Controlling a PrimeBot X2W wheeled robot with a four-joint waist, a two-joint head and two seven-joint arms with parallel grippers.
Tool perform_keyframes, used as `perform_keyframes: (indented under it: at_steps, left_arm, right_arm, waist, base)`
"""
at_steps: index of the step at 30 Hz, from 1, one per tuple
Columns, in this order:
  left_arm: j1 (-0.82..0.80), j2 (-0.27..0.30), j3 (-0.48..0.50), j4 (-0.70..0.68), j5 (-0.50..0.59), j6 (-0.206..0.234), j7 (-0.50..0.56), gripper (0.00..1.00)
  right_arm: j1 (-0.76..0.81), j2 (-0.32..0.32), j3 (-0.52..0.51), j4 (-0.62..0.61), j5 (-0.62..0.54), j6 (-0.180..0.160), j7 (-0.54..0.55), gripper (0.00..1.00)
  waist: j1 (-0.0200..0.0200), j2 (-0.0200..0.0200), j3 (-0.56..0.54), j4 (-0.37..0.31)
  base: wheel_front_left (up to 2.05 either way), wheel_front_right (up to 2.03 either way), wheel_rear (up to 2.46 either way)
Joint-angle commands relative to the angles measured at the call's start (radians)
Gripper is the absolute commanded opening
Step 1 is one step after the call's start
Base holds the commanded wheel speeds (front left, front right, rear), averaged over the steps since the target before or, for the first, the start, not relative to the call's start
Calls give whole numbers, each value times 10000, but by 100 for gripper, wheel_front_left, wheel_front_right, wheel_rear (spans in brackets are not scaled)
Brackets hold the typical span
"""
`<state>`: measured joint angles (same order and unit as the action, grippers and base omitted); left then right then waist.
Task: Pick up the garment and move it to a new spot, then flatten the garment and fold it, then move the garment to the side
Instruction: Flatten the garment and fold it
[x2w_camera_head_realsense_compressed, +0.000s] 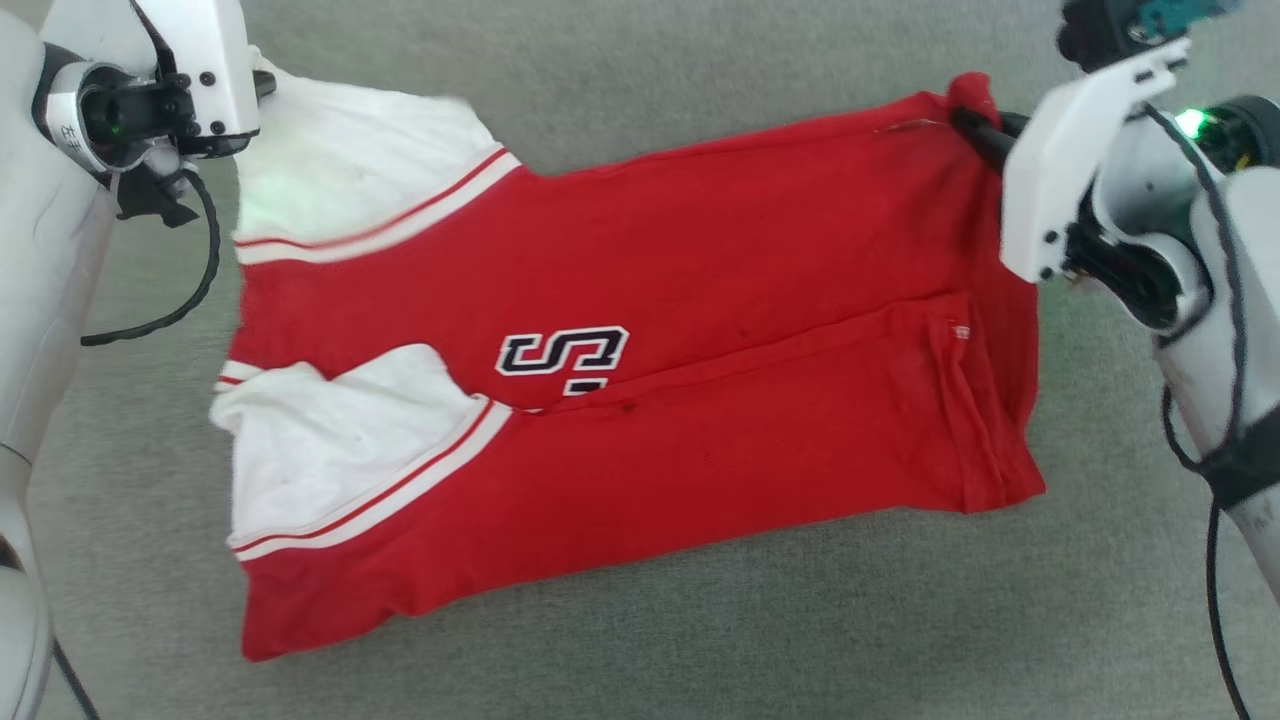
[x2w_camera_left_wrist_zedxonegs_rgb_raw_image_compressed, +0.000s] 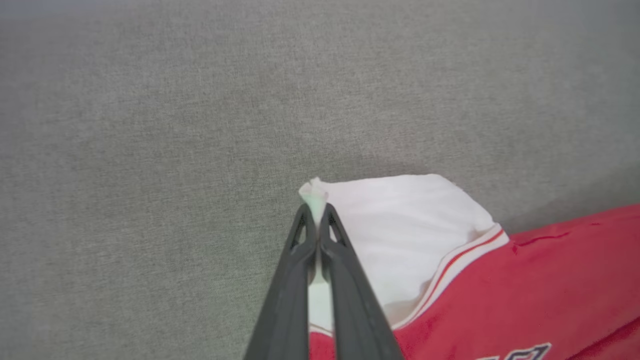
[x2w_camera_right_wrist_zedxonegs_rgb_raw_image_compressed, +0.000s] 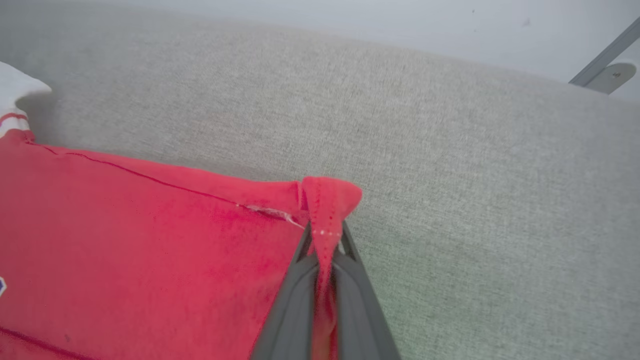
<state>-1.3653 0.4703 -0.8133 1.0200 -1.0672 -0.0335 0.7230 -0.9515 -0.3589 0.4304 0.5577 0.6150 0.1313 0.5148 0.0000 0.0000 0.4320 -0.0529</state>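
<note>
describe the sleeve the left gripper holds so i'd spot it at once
A folded red shirt lies on the grey surface, two white sleeves at its left end. It is the far sleeve. Unlike the near sleeve, folded onto the red, its tip is pinched in the left gripper.

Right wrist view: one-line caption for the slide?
Right hand shut on a bunched corner of the red jersey shirt, which lies on the grey woven surface.

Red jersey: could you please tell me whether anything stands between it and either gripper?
Nothing visible does. The left gripper is shut on the white sleeve of the red jersey, and the right gripper on its hem corner.
</note>
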Motion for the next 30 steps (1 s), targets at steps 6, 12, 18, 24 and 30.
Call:
perform_keyframes:
  at_steps: [6, 12, 18, 24, 30]
  left_arm:
    - [379, 237, -129, -889, -38, -31, 274, 0]
    - [1320, 838, -183, -2831, -179, 545, 621, 0]
    - [3511, 2339, -285, -6952, -346, 2298, 1170, 0]
    - [5777, 3918, -141, -10981, -697, 4351, 1210, 0]
    - [7363, 4306, -270, -12206, -1102, 5105, 895, 0]
  right_arm:
    - [916, -452, -360, -849, -114, -11, -464, 0]
    - [2070, -984, -604, -2230, -182, -10, -370, 0]
    - [3786, -1358, -1224, -4135, -133, -11, 39, 0]
    - [5577, -1128, -2349, -5421, -229, -10, 678, 0]
    - [6829, -535, -2891, -5686, -393, -10, 1152, 0]
  waist:
    - [0, 0, -892, 495]
    - [0, 0, -1371, 691]
    - [0, 0, -1771, 816]
    - [0, 0, -1770, 866]
    - [0, 0, -1742, 916]
  base:
    - [0, 0, 0]
    - [0, 0, 0]
    - [0, 0, 0]
    - [0, 0, 0]
    - [0, 0, 0]
